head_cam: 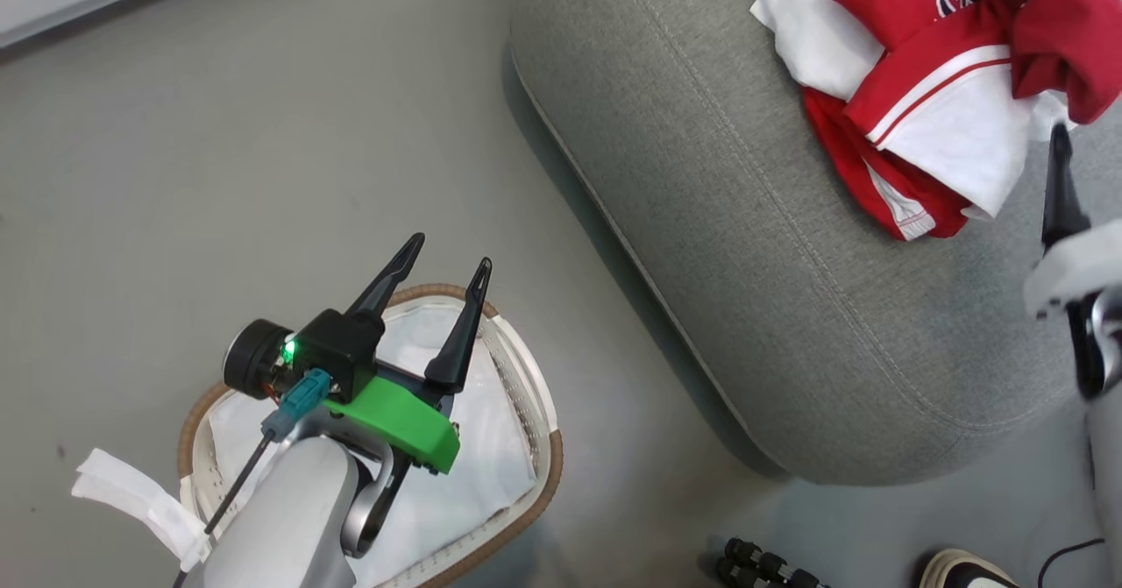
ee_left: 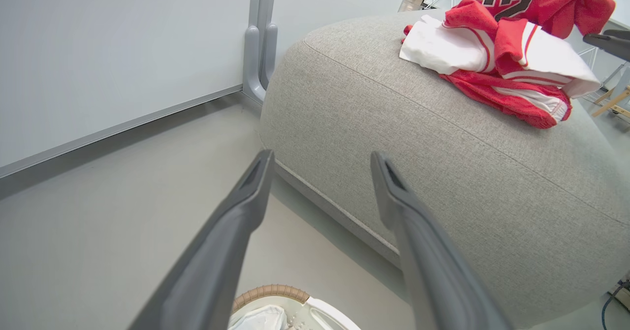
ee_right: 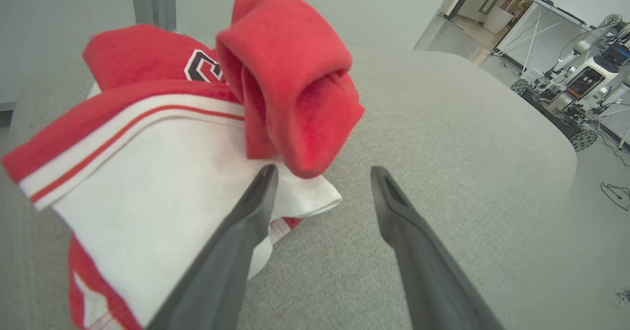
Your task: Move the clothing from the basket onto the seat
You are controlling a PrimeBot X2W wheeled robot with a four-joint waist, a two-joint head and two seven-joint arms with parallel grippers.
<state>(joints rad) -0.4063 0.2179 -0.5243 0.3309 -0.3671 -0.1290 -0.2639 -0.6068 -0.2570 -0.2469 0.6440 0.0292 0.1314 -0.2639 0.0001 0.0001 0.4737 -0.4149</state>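
Note:
The clothing (head_cam: 929, 88), red sportswear with white panels and a dark logo, lies bunched in a heap on the grey seat (head_cam: 745, 264). In the right wrist view my right gripper (ee_right: 323, 170) is open just short of the clothing (ee_right: 147, 148), with a red fold hanging close above its left finger and nothing between the fingers. My left gripper (head_cam: 450, 251) is open and empty above the basket (head_cam: 548, 483), where a white liner shows. The left wrist view looks past my left gripper (ee_left: 321, 157) to the seat (ee_left: 443, 182), the clothing (ee_left: 497, 59) and the basket rim (ee_left: 275, 293).
A white strip (head_cam: 131, 492) hangs off my left arm's cable. A shoe (head_cam: 964, 570) and a black wheeled piece (head_cam: 763, 566) sit on the floor below the seat. A wall panel (ee_left: 98, 74) stands behind, and other robots (ee_right: 581, 84) at the far right.

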